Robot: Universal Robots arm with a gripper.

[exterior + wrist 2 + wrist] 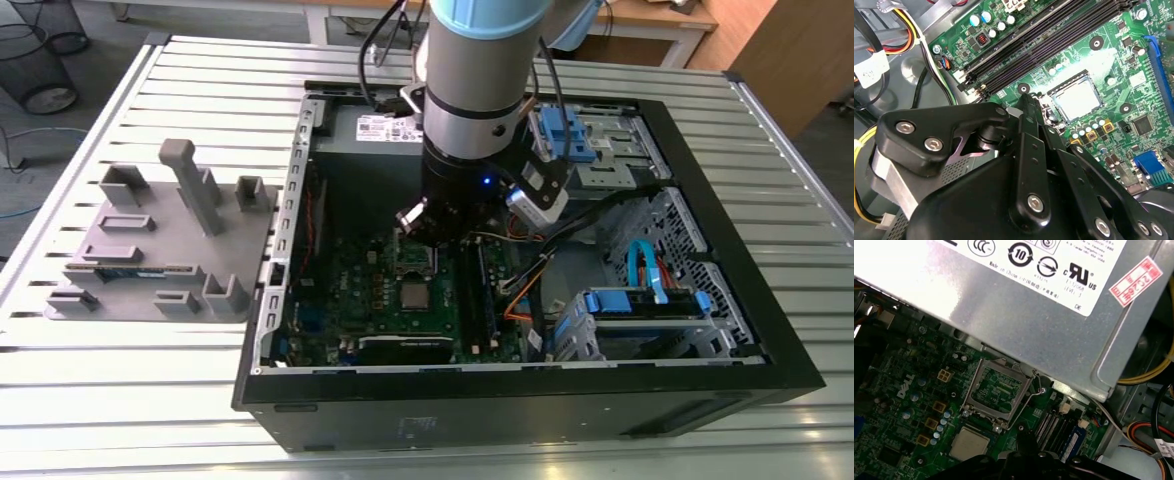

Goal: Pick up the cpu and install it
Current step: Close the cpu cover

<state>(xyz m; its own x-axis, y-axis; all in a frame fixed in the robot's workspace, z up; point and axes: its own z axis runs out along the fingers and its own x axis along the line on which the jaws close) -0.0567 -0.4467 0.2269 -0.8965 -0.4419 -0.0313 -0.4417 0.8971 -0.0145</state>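
The slatted tabletop is carrying the open computer case; I am hanging over its green motherboard. My fingers are closed. The silvery cpu is lying in its socket, clear of my fingers, beside the raised load frame.

Silvery metal cpu, glossy green motherboard

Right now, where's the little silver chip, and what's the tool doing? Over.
Black tool above green motherboard, beside the socket. Small silvery square cpu lies in socket, apart from tool. Metal socket frame flipped open; nothing covers cpu.
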